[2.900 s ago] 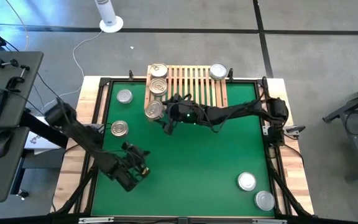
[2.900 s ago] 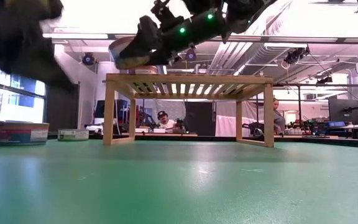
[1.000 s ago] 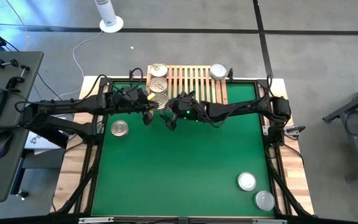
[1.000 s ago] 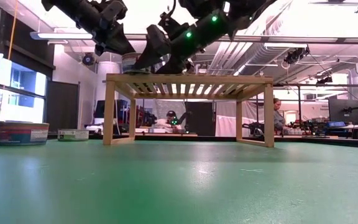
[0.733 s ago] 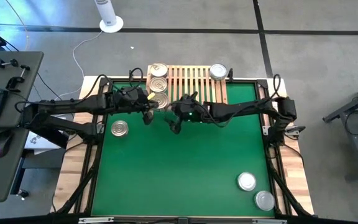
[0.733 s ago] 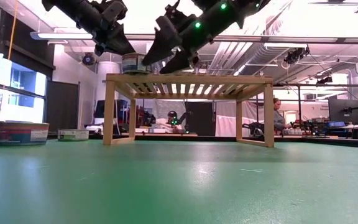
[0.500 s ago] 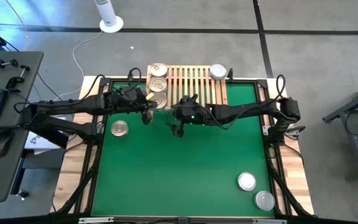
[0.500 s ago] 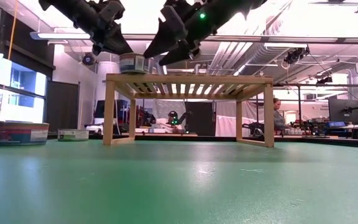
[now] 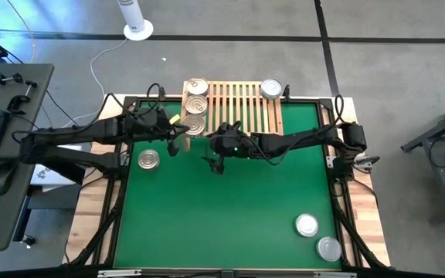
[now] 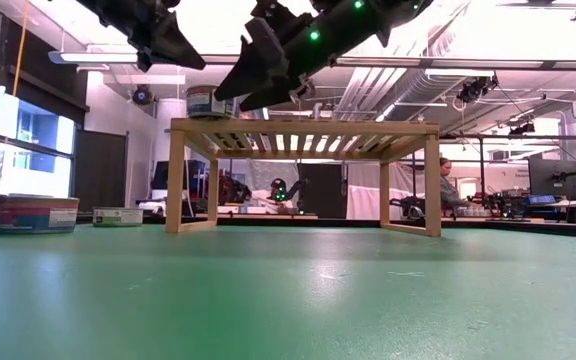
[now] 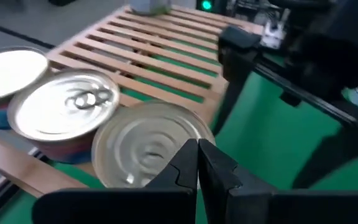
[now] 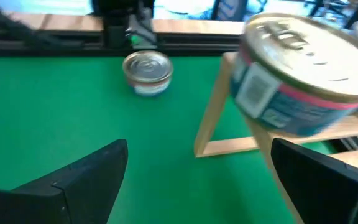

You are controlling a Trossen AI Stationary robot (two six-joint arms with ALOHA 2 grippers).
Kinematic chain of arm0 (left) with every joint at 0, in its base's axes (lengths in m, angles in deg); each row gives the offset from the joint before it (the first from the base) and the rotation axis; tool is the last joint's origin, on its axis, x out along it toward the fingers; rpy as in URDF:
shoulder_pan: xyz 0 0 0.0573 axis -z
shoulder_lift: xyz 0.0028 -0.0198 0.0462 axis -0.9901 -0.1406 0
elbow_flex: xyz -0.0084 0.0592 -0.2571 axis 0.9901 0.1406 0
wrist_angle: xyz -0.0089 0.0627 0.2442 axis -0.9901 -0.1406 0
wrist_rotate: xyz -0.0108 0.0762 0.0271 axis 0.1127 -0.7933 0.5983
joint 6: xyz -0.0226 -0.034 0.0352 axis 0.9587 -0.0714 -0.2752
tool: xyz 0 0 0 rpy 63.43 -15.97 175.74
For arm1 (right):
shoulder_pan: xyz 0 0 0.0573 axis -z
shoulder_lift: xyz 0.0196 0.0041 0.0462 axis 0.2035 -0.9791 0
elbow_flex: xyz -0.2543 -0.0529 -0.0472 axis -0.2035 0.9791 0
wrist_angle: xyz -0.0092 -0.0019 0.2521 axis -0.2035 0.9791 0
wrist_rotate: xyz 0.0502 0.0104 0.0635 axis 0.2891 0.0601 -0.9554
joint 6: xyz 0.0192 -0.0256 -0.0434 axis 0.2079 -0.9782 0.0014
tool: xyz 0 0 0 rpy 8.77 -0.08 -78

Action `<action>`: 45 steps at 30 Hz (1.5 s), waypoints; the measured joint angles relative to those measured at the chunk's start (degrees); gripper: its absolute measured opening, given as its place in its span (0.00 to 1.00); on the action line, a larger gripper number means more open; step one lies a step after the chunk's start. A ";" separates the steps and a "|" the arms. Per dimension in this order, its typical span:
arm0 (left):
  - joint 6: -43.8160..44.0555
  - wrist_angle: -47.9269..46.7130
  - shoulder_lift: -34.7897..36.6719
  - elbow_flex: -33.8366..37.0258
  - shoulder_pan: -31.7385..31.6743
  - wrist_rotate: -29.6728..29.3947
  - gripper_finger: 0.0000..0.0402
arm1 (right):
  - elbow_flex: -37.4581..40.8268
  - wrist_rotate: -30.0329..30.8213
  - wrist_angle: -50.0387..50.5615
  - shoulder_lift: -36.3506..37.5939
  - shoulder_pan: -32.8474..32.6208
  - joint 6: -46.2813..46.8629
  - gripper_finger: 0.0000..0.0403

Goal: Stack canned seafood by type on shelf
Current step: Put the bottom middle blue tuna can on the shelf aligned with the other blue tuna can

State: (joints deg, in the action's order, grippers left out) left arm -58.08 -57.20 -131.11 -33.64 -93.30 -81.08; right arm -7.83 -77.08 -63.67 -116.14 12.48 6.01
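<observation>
Light-wood shelf (image 9: 234,104) from above carries three tins (image 9: 196,106) along its left end, while wrist views show the left gripper (image 11: 197,163) pinched empty and the right gripper (image 12: 197,180) wide, perhaps near enough to knock the closest tin off.

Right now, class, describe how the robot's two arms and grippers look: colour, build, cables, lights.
Both arms are dark, slim and jointed, with loose black cables looping along them. The right gripper has broad black wedge-shaped fingers and a green light glows near its wrist. The left gripper has two narrow matte-black fingers.
</observation>
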 joint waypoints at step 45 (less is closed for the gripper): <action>-2.96 6.56 -6.88 3.21 5.43 -6.94 0.00 | -0.09 4.29 6.51 2.79 -5.79 -3.04 0.97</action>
State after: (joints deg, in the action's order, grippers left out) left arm -61.04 -50.64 -137.99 -30.43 -87.87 -88.02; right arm -7.92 -72.79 -57.16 -113.36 6.69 2.97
